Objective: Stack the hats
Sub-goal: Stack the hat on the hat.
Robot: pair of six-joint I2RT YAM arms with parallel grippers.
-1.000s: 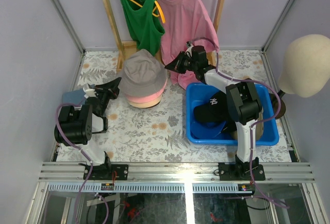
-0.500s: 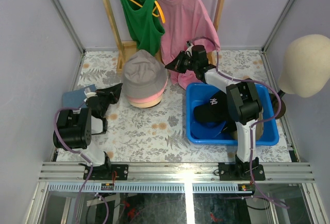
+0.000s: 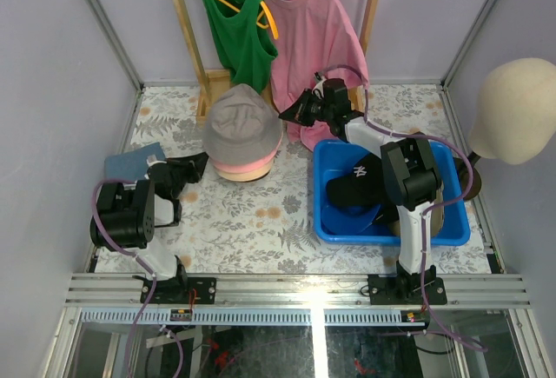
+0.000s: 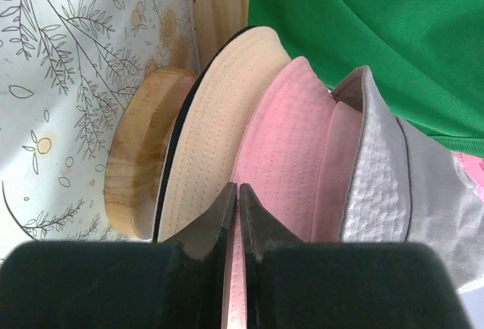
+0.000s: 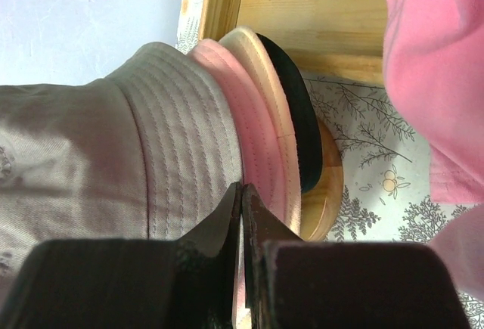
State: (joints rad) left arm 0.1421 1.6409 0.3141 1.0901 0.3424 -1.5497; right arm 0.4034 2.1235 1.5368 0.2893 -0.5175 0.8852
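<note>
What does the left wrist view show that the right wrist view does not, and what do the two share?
Only the left wrist view: the left gripper.
Only the right wrist view: the grey hat's rounded crown from outside, the lilac wall, and the right gripper.
Both: the same stack on the round wooden base, with the grey hat over the pink hat, beige hat and black hat. Each view also shows closed fingers with a sliver of pink brim between them.
</note>
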